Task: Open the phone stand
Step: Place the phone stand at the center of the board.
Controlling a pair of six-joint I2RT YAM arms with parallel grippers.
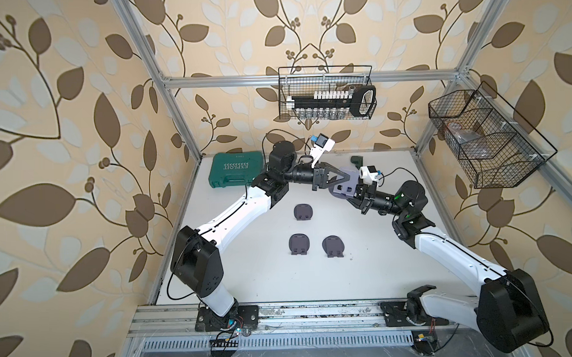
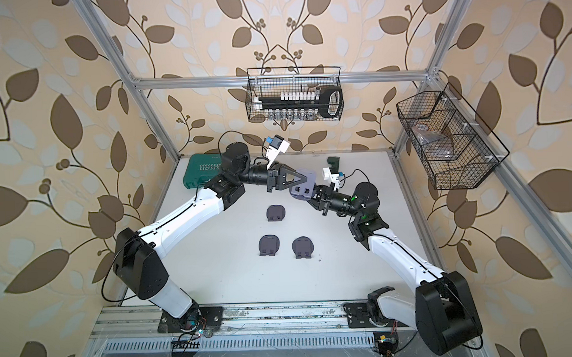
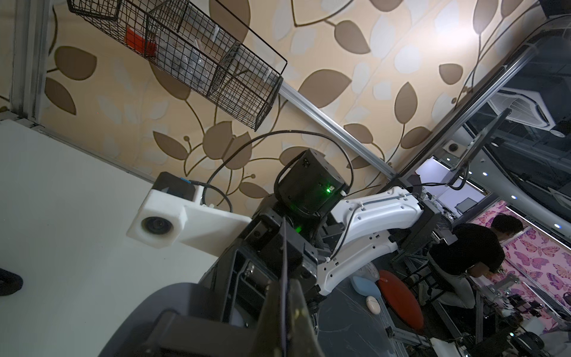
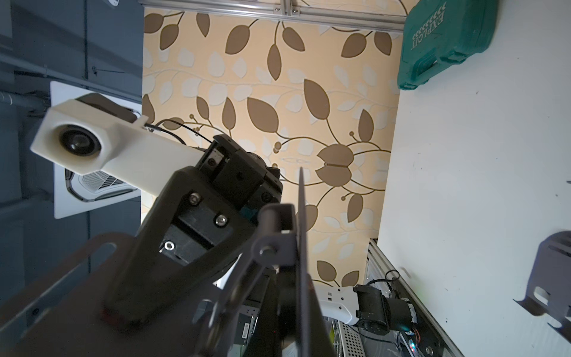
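Hanging behind the held phone stand point(image 1: 343, 191), a wire basket point(image 1: 284, 87) holds sockets point(image 1: 321, 113).

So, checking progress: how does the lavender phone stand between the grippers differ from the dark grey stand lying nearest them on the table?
The held lavender plastic phone stand is lifted, gripped by the left gripper and right gripper; the dark grey stand lies untouched on the white table. The held stand's plates look parted at the hinge; the grey stand is folded flat. Both share the rounded plate shape.
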